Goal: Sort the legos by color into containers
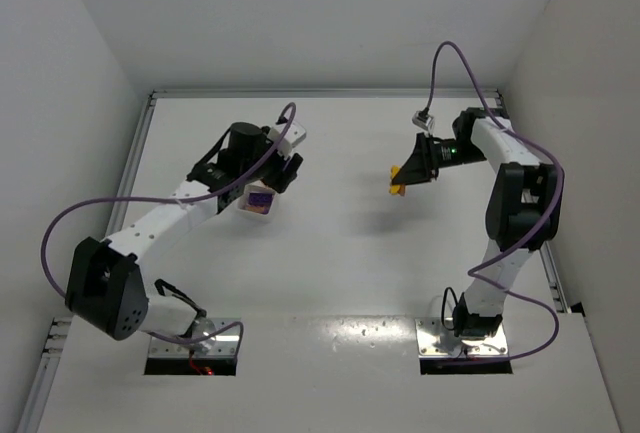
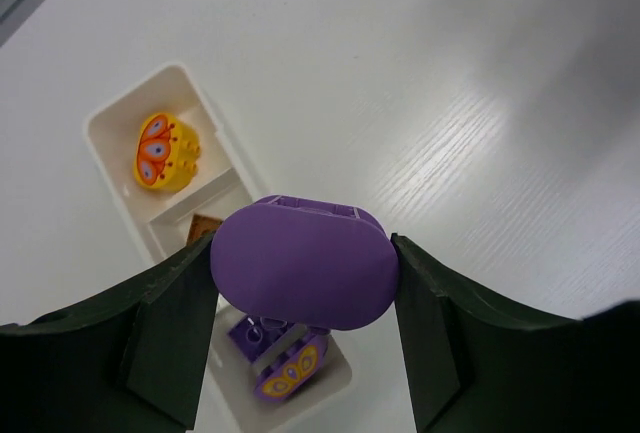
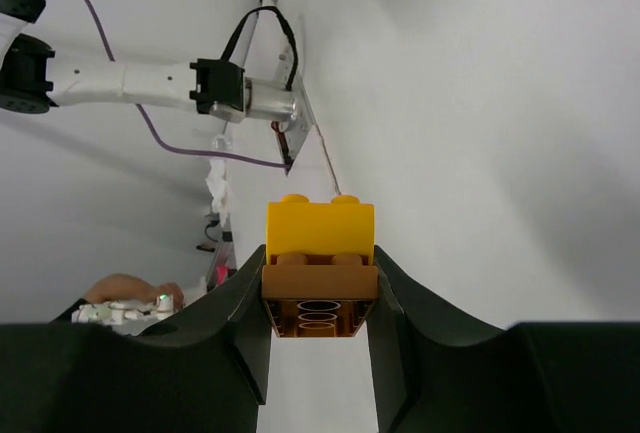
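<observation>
**Two bricks clamped, tray partly filled**

A smooth, matte purple block (image 2: pixel 305 271) with rounded ends is clamped between the dark fingers (image 2: pixel 170 313) of the left gripper (image 2: pixel 303 288), directly above the white plastic tray (image 2: pixel 130 98). Three low-walled square compartments are seen beneath it. A rounded yellow block (image 2: pixel 165 151) printed with a butterfly lies in the far one. A small brown piece (image 2: pixel 203 227) lies in the middle one, and a purple butterfly-printed block (image 2: pixel 285 363) in the near one. The right gripper (image 3: pixel 320 298) is closed on a brown-orange brick (image 3: pixel 320 305), whose hollow underside is shown. A glossy yellow brick (image 3: pixel 320 228) with two studs is stacked on it. Both are held clear of the glossy white table (image 3: pixel 480 153).
</observation>
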Controlling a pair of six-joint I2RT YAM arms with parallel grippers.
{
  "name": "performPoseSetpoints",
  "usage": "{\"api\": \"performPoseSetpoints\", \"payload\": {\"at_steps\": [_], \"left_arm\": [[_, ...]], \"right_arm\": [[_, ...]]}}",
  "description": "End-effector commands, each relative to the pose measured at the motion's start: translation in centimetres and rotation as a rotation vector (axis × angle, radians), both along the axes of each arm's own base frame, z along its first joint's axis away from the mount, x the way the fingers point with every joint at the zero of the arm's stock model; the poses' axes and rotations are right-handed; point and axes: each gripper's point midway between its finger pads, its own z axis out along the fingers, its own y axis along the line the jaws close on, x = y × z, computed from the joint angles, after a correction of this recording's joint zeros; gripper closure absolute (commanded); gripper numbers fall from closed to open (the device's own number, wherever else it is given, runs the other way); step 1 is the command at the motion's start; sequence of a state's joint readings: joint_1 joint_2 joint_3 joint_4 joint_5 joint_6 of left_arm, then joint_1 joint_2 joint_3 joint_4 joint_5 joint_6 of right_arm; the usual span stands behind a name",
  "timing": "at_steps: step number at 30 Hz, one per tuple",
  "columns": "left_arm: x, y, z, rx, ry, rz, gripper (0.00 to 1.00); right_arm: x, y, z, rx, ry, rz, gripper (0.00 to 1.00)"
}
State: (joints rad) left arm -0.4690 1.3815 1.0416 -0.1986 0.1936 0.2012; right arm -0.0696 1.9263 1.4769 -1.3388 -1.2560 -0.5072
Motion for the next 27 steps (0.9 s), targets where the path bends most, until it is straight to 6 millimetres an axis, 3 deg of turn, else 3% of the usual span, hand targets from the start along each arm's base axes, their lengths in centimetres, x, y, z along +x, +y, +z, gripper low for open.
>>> {"api": "performPoseSetpoints", "payload": {"at_steps": [1, 3, 7, 9, 14, 16, 18, 27], "left_arm": [[-1.2, 2.7, -1.8, 0.035, 0.062, 0.124, 0.73], [-1.6, 3.9, -3.5, 0.067, 0.098, 0.154, 0.73], [-1.5, 5.9, -4.9, 0.067, 0.152, 0.213, 0.7], [-1.8, 5.9, -5.9, 0.066, 0.195, 0.212, 0.69], [-1.1, 8.2, -7.3, 0.067, 0.246, 0.289, 0.69], [-0.8, 8.1, -7.2, 0.049, 0.253, 0.281, 0.68], [-0.9, 8.3, -8.3, 0.05, 0.296, 0.288, 0.66], [-1.1, 8.6, -9.6, 0.066, 0.333, 0.285, 0.4]], "right_arm": [[0.2, 0.2, 1.0, -0.008, -0.081, -0.001, 1.0], [0.2, 0.1, 0.9, -0.018, -0.081, -0.007, 1.0], [0.2, 0.1, 0.8, -0.028, -0.08, -0.012, 1.0], [0.2, 0.1, 0.8, -0.027, -0.071, -0.014, 1.0], [0.2, 0.1, 1.0, -0.029, -0.089, -0.015, 1.0], [0.1, 0.1, 0.8, -0.028, -0.071, -0.017, 1.0], [0.2, 0.0, 0.7, -0.037, -0.08, -0.016, 1.0], [0.3, 0.0, 0.5, -0.038, -0.072, -0.023, 1.0]]}}
